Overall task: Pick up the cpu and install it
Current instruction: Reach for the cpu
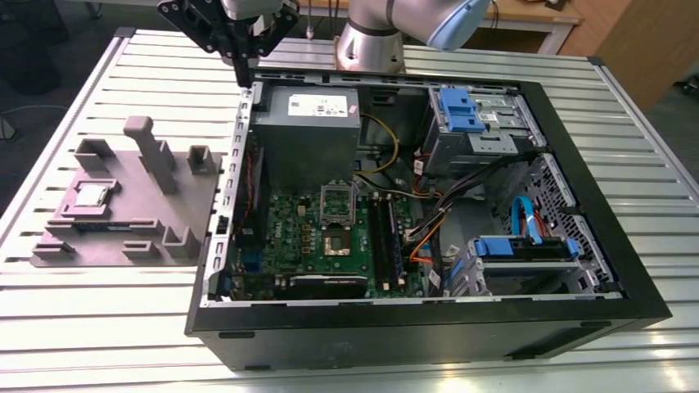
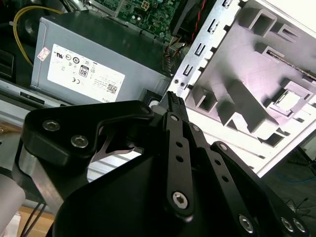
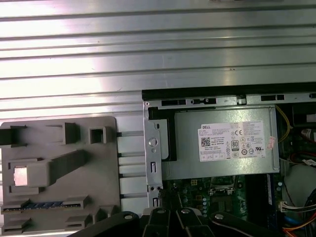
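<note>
Here the gripper point(image 1: 241, 79) hangs over the far corner of the open computer case point(image 1: 437, 332), on the exterior view's left, just beside the grey power supply point(image 1: 309, 123). Its jaws are pressed together, holding nothing. The cpu point(image 1: 90, 195) lies in the grey holder tray point(image 1: 164, 225) on the slatted table point(image 1: 98, 327), left of the case and well apart from the gripper.

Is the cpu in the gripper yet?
No, the cpu lies on the grey fixture, while the gripper hangs over the edge of the case.
</note>
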### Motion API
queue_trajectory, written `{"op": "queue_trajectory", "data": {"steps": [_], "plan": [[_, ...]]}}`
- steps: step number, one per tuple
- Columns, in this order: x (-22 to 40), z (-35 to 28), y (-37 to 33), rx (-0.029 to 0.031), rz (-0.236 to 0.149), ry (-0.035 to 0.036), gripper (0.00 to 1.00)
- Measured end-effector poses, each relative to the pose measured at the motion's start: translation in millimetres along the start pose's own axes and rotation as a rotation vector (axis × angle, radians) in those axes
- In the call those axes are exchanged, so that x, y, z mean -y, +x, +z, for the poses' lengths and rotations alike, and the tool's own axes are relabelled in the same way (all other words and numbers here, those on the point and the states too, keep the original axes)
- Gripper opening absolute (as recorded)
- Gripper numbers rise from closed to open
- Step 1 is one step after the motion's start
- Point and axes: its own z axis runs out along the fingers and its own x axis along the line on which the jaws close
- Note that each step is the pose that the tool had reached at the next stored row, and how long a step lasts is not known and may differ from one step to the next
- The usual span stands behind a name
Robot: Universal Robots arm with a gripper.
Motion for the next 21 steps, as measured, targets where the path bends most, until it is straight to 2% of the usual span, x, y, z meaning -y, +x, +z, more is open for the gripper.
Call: {"op": "queue_trajectory", "data": {"steps": [1,3,20,21], "plan": [[0.0,0.0,0.2,0.0,0.0,0.0,0.1],[0.7,0.1,8.5,-0.0001,0.0,0.0001,0.1],[1.0,0.0,13.8,-0.0001,0.0,0.0001,0.1],[1.6,0.3,20.6,0.0,0.0,0.0,0.1]]}}
